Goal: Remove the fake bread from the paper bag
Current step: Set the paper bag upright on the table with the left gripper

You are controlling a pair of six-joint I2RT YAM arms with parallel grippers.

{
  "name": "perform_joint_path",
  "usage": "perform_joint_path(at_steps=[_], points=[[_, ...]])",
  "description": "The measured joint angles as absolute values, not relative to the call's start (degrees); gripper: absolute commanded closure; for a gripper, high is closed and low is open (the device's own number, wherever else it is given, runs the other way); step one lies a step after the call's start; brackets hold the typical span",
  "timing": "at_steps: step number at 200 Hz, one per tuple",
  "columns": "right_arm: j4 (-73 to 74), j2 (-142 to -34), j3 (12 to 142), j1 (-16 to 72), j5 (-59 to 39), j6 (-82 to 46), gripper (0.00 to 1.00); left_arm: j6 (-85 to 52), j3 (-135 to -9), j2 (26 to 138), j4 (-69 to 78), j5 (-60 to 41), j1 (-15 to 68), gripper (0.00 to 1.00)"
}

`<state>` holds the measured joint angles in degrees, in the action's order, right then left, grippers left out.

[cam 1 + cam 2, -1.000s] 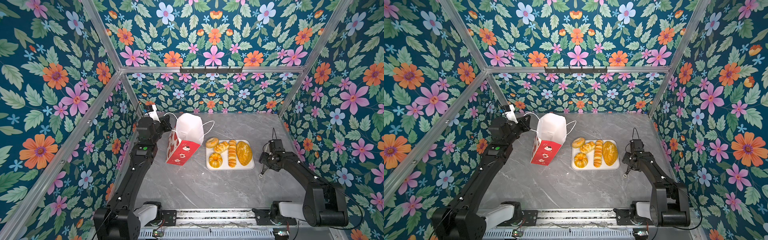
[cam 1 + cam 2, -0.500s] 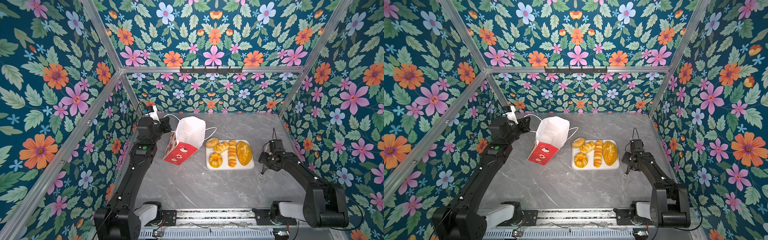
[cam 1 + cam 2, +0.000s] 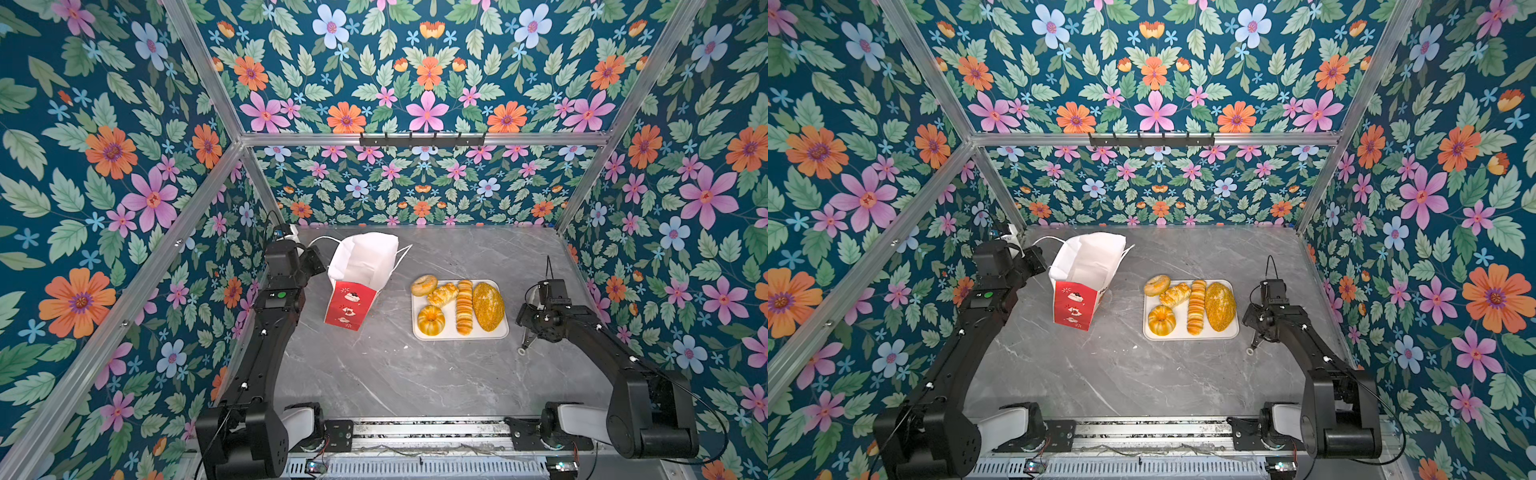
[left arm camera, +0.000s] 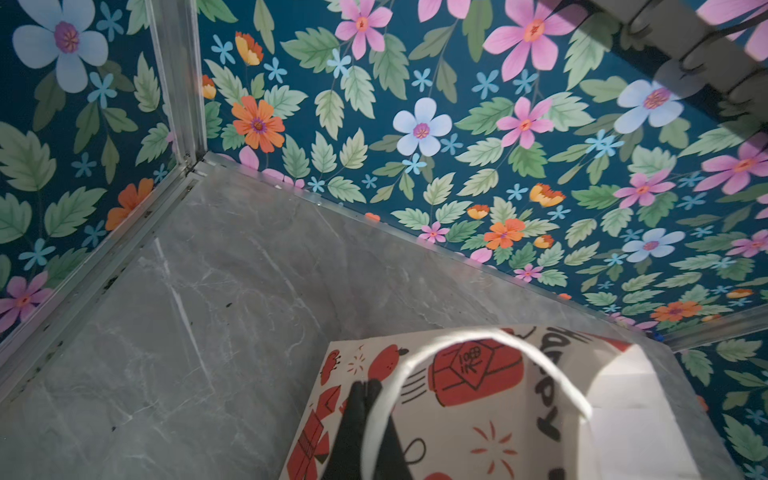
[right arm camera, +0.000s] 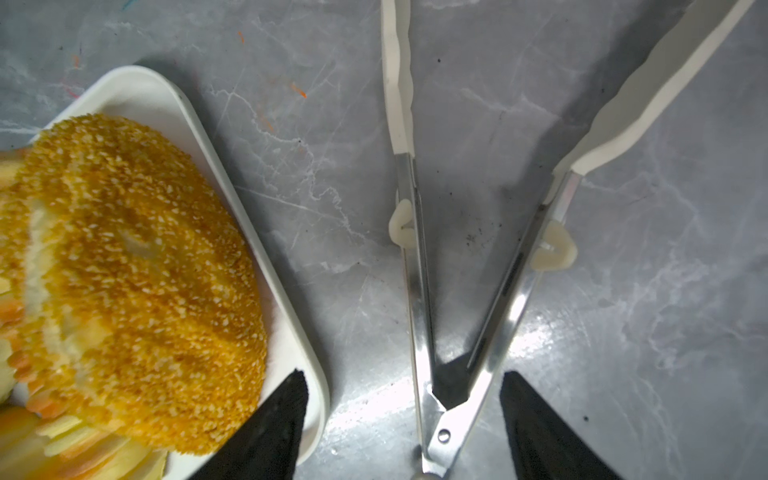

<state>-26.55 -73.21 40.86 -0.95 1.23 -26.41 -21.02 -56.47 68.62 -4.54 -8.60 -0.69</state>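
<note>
Bread (image 3: 488, 305) all on tray (image 3: 457, 336), right of mid-surface. Bag (image 3: 351, 305), rear left, looks empty. My left hand (image 4: 365, 395) pinches its handle; right hand (image 5: 401, 374) spread astride tongs (image 5: 415, 291). Removal judged complete. Next: set bag down, release.

A red paper bag (image 3: 1074, 306) with small white cartoon pictures stands on the grey marbled tabletop (image 3: 1121, 374), its white-lined mouth open. The left tool (image 3: 1044, 262) holds its handle. Near the bag, a flat white tray (image 3: 1187, 335) carries a pale bagel (image 3: 1157, 285), a flaky pastry (image 3: 1175, 294), a long ridged loaf (image 3: 1196, 306), an oval seeded loaf (image 3: 1219, 306) and a glossy ring bun (image 3: 1161, 320). The right tool (image 3: 1257, 338) points down just beside the tray.
</note>
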Motion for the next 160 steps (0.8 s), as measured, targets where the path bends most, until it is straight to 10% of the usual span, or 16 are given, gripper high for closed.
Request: perform_joint_path(at_steps=[160], points=[[-24.38, -72.88, 40.29, -0.95, -1.91, -26.37, 0.26, -16.73, -57.01, 68.14, -11.57, 5.13, -2.52, 0.77]])
